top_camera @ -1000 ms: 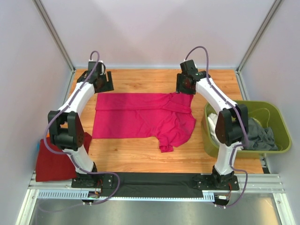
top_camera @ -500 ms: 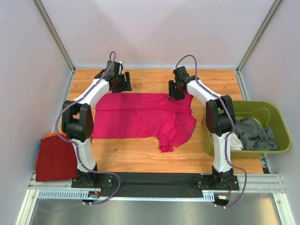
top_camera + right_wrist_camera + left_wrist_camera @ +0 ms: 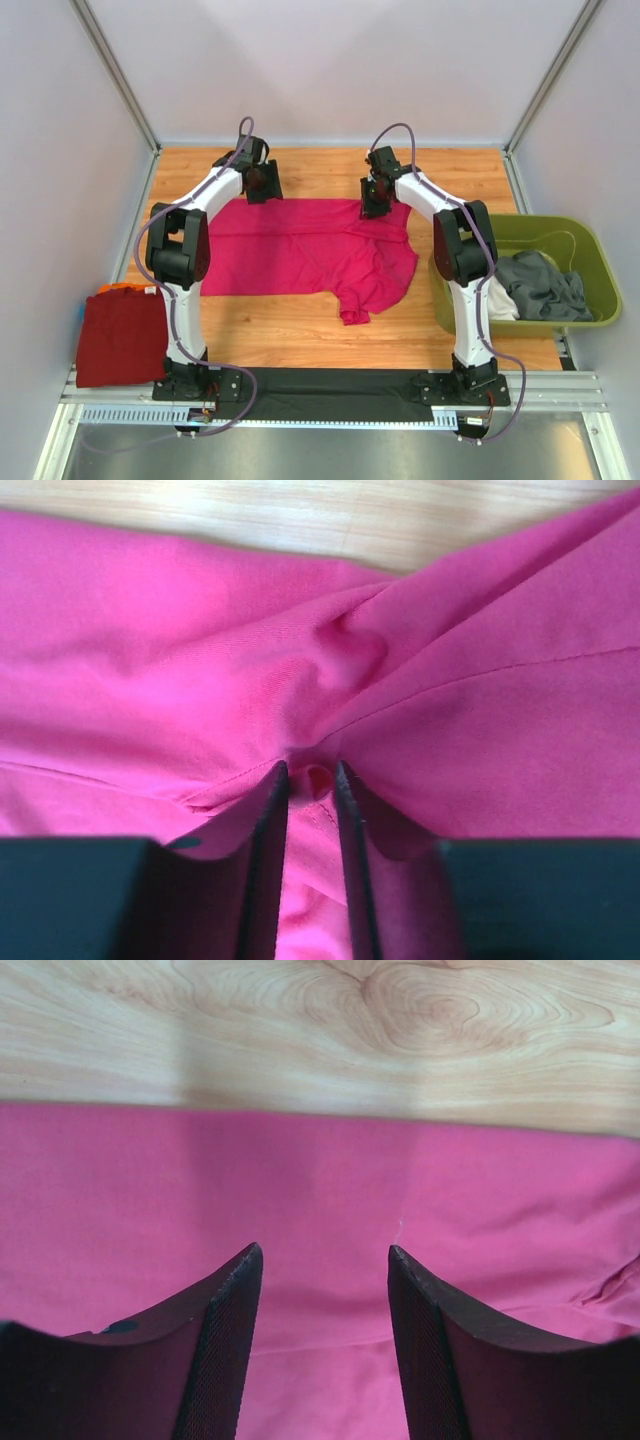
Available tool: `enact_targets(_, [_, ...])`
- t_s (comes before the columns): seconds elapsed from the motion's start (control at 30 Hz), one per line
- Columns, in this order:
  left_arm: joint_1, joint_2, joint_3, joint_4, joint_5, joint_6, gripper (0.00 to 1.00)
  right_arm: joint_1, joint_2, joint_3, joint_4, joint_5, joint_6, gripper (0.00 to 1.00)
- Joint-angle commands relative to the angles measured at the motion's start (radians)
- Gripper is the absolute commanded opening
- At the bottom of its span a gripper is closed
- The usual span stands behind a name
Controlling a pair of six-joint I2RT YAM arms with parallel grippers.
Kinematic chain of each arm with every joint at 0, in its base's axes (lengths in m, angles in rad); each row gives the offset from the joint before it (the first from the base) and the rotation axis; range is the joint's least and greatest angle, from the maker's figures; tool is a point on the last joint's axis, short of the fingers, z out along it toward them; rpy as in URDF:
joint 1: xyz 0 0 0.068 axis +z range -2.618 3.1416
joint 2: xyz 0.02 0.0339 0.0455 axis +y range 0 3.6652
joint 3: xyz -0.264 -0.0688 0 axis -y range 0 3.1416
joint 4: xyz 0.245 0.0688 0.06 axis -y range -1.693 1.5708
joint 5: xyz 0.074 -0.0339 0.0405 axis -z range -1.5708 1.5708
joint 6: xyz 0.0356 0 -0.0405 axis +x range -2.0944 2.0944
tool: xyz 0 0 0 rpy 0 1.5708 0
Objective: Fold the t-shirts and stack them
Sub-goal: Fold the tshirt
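Note:
A magenta-pink t-shirt point(image 3: 300, 250) lies spread across the middle of the wooden table, with its right side bunched and one sleeve hanging toward the front. My left gripper point(image 3: 262, 186) is over its far edge; its fingers stand open point(image 3: 325, 1250) just above flat pink cloth point(image 3: 300, 1180). At the shirt's far right edge, my right gripper point(image 3: 374, 200) has its jaws drawn close point(image 3: 310, 772) on a raised fold of the pink cloth point(image 3: 345, 660). A dark red t-shirt point(image 3: 115, 335) lies folded at the near left.
An olive-green bin point(image 3: 590, 245) stands at the right edge and holds a grey shirt point(image 3: 545, 285) and some white cloth point(image 3: 497, 302). Bare wood point(image 3: 300, 165) runs along the far edge behind the shirt. Grey walls close in the table on three sides.
Both grippers have come in and down onto the shirt's far edge, the left from the far-left corner. The right jaws have closed onto a fold, and the left jaws have narrowed.

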Motion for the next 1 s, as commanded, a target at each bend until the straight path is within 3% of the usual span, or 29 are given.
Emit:
enact_targets(0.0, [-0.002,-0.010,0.039,0.012,-0.008,-0.015,0.61,0.004,-0.026,0.028,-0.006,-0.008,-0.003,0.22])
enact_targets(0.2, [-0.003,-0.013,0.043,0.010,-0.008,-0.018,0.69,0.004,-0.087,-0.017,-0.020,-0.003,-0.002,0.00])
enact_targets(0.53, [-0.026,-0.019,0.043,0.010,-0.006,-0.018,0.75,0.007,-0.237,-0.125,-0.077,0.009,0.072,0.00])
enact_targets(0.83, [-0.040,-0.037,0.008,0.012,-0.011,-0.010,0.75,0.056,-0.263,-0.248,-0.072,-0.033,0.152,0.00])
enact_targets(0.97, [-0.042,-0.025,0.008,-0.005,-0.022,-0.007,0.76,0.070,-0.266,-0.248,-0.095,-0.069,0.182,0.08])
